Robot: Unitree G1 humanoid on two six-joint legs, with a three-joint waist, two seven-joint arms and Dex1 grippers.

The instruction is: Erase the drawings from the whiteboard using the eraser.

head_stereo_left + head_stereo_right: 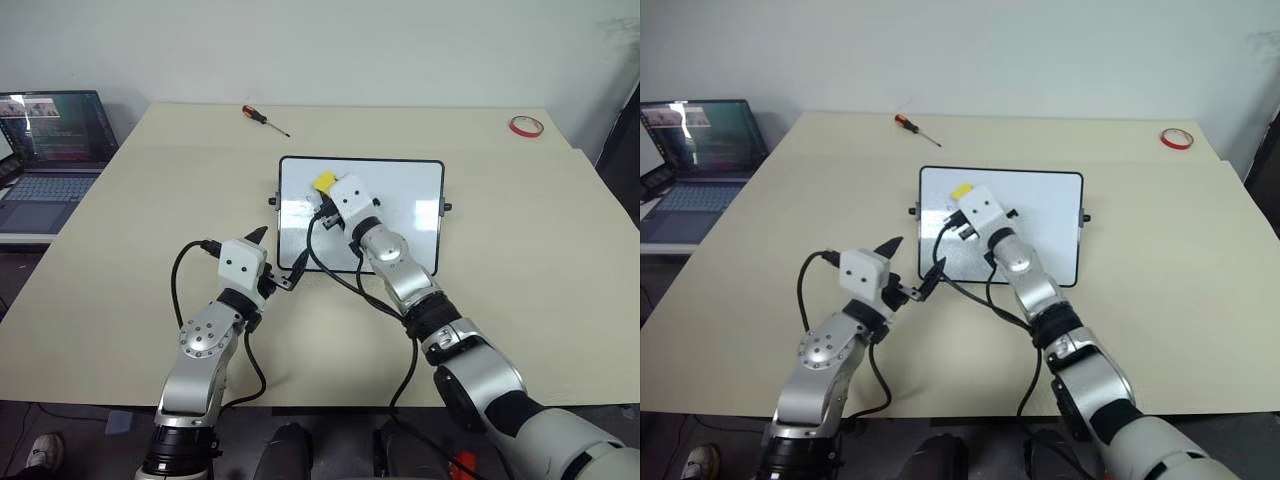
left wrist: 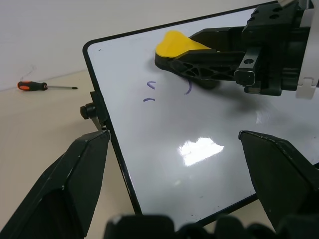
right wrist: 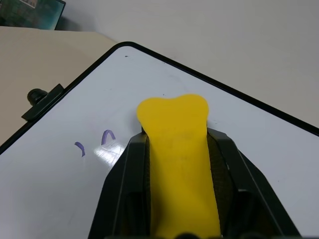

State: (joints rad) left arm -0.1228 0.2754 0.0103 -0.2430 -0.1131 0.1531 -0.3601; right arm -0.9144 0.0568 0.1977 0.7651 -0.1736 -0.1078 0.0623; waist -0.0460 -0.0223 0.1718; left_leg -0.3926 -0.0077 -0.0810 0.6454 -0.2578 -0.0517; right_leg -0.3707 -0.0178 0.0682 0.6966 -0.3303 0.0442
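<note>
The whiteboard (image 1: 400, 190) stands tilted up in the middle of the tan table. My right gripper (image 1: 325, 197) is shut on the yellow eraser (image 3: 174, 129) and holds it over the board's far left part. Small blue drawings (image 2: 149, 92) remain just beside the eraser, toward the board's left edge, also visible as two short strokes (image 3: 94, 142). My left gripper (image 1: 277, 257) stands open at the board's near left corner. One finger (image 2: 75, 174) is outside the black frame, the other (image 2: 279, 169) over the white surface.
An orange-handled screwdriver (image 1: 265, 119) lies at the far side of the table. A red tape ring (image 1: 526, 126) sits at the far right corner. An open laptop (image 1: 50, 150) stands off the table's left edge. Black cables trail from both wrists.
</note>
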